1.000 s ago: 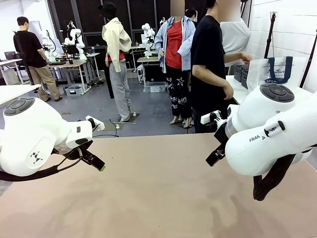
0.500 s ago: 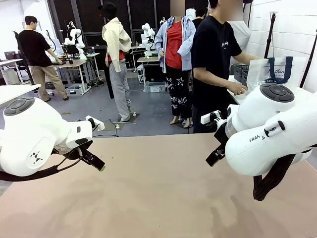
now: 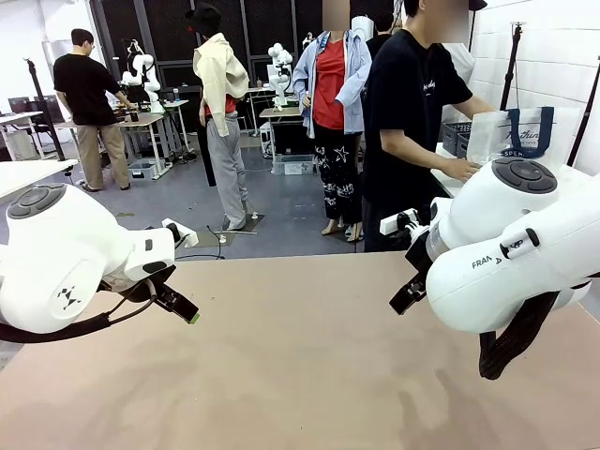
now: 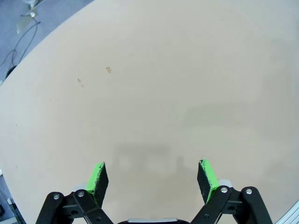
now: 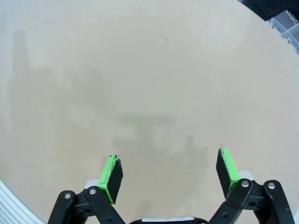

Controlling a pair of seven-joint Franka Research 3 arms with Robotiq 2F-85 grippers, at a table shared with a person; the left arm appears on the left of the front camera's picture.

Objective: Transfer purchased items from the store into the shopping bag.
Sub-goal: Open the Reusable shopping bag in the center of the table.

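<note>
The shopping bag [image 3: 523,134], translucent white with navy handles and lettering, stands on a side table at the far right, behind my right arm. A person in a black shirt [image 3: 412,112] rests a hand [image 3: 462,169] on that side table next to the bag. The purchased items are out of view. My left gripper [image 4: 152,179] hangs open above bare table, nothing between its green pads; in the front view one of its fingertips [image 3: 192,317] shows at the left. My right gripper [image 5: 169,171] is open too, over bare tabletop.
The beige table [image 3: 300,375] spreads between both arms. A dark perforated basket [image 3: 457,138] sits on the side table beside the bag. Other people stand on the floor beyond the far edge.
Both arms are still. The person in black has turned toward the side table and set a hand down by the bag. A person at the far left has walked rightward.
</note>
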